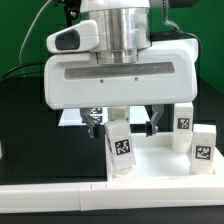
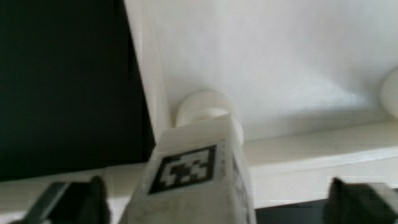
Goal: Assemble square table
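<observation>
The white square plate [image 1: 155,162] lies flat on the table; it also shows in the wrist view [image 2: 267,60]. One short white leg [image 1: 120,148] with a black-and-white tag stands tilted at the plate's near corner on the exterior view's left. My gripper [image 1: 126,122] hangs right above that leg and is open. In the wrist view the leg [image 2: 192,170] stands between the spread fingers of the gripper [image 2: 222,200], closer to one finger [image 2: 80,202], with a clear gap to the other. Two more tagged legs [image 1: 184,122] [image 1: 203,148] stand at the exterior view's right.
A long white border rail [image 1: 60,190] runs along the front. The black tabletop [image 1: 25,130] lies to the exterior view's left. A flat white piece [image 1: 72,118] shows behind the gripper. The round foot of another leg shows at the edge of the wrist view.
</observation>
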Robot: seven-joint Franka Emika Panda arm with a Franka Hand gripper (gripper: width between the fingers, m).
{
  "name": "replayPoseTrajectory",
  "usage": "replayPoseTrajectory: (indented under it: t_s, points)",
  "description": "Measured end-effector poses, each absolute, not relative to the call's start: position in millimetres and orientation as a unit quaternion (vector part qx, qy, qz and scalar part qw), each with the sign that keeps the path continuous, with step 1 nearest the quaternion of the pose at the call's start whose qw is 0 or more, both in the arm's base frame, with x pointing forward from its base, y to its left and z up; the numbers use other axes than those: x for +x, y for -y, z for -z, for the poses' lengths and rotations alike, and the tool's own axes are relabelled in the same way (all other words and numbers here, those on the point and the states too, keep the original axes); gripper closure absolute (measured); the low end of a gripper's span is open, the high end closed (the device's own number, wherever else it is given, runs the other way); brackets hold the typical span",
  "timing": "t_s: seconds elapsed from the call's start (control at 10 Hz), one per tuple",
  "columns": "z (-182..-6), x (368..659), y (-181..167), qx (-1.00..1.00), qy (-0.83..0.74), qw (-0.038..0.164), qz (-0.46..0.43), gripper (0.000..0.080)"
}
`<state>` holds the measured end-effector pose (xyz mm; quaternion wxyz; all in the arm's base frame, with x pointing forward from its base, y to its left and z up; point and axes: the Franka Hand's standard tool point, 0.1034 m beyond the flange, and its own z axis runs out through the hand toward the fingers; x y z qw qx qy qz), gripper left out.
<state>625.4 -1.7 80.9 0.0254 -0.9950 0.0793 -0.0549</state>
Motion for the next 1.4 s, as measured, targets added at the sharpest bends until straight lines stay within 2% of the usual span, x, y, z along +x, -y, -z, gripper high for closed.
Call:
replayPoseTrajectory:
  t_s: [0.1, 0.2, 0.3, 0.6, 0.8, 0.9, 1.0, 1.1, 1.4]
  points:
    - [-80.8, 625, 2, -0.995, -0.08, 0.025, 0.055, 0.0275]
    - [-80.5, 625, 2, -0.993, -0.097, 0.027, 0.054, 0.0413]
    - [-80.3, 625, 1, -0.99, -0.13, 0.028, 0.053, 0.0517]
    - [-79.7, 626, 0, -0.968, -0.242, 0.035, 0.052, 0.0516]
    - [-79.7, 626, -4, -0.913, -0.402, 0.041, 0.051, 0.0516]
    - [-80.0, 626, -5, -0.872, -0.484, 0.05, 0.047, 0.0516]
    - [-79.0, 626, -8, -0.809, -0.583, 0.067, 0.041, 0.0516]
    - [-79.2, 626, -9, -0.779, -0.621, 0.075, 0.037, 0.0515]
    - [-79.2, 626, -9, -0.806, -0.587, 0.07, 0.039, 0.0515]
